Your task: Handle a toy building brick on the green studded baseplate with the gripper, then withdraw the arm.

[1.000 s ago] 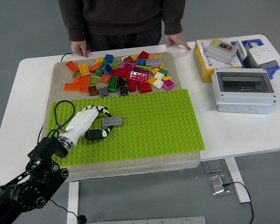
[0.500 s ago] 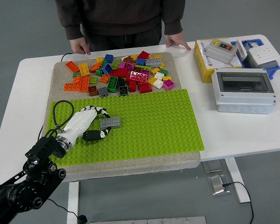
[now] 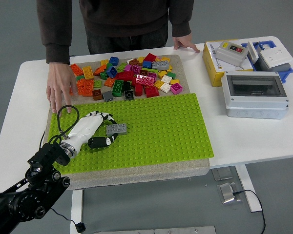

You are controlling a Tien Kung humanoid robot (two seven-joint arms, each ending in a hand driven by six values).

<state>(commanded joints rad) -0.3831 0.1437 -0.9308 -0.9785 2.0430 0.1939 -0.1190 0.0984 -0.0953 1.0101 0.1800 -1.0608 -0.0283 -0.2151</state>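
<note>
A grey brick (image 3: 117, 128) lies on the green studded baseplate (image 3: 161, 126), toward its left side. My left hand (image 3: 111, 129), white-backed with black fingers, rests on the plate from the lower left. Its fingers (image 3: 106, 117) curl over the brick's left end from above and the thumb (image 3: 99, 141) closes in from below, so the hand is shut on the brick. The brick sits flat on the studs. My right arm does not show.
A heap of loose coloured bricks (image 3: 129, 78) covers the mat behind the plate. A person's hand (image 3: 61, 87) lies flat on the mat's left edge, close to my wrist; the other hand (image 3: 185, 43) rests at the far edge. Electrical boxes (image 3: 255, 95) stand on the right.
The person's hand on the picture's left has come down from the far edge onto the mat beside the orange bricks. My left hand and the grey brick have barely shifted.
</note>
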